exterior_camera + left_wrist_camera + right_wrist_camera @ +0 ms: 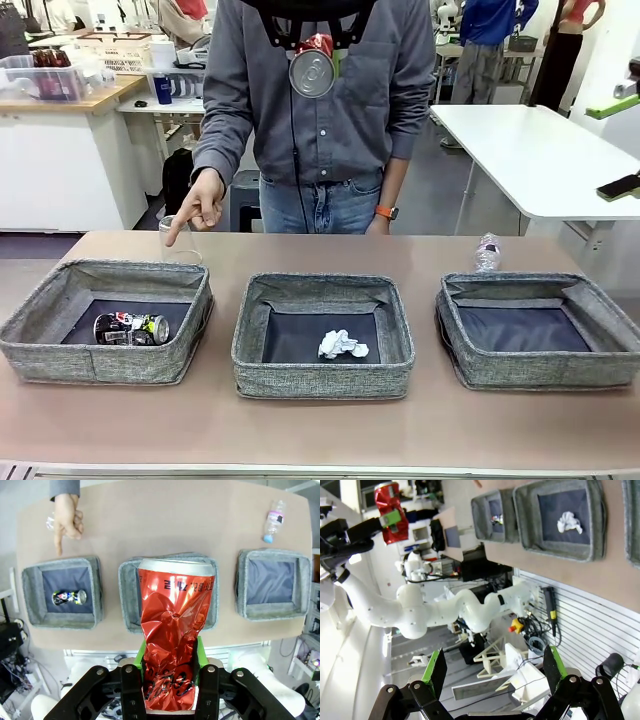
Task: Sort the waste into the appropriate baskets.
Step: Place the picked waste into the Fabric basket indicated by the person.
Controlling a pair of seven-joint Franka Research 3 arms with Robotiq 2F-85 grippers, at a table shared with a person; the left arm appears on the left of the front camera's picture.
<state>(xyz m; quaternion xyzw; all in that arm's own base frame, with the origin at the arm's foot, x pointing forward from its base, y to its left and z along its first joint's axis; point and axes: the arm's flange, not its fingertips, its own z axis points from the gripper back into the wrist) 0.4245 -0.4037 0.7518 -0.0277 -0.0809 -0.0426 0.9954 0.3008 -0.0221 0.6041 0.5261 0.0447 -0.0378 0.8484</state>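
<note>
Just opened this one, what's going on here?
The left gripper holds a crumpled red can high over the table. The right gripper is open, holding nothing. The person's hand points down by the clear cup behind the left basket, which holds the crushed dark can. The paper ball lies in the middle basket; the bottle sits on the table behind the right basket.

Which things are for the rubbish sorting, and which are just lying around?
For the job: red can in the left gripper, crushed can, paper ball, plastic cup, bottle, left basket, middle basket, right basket.
Just lying about: blue cup, white table, clear box.
</note>
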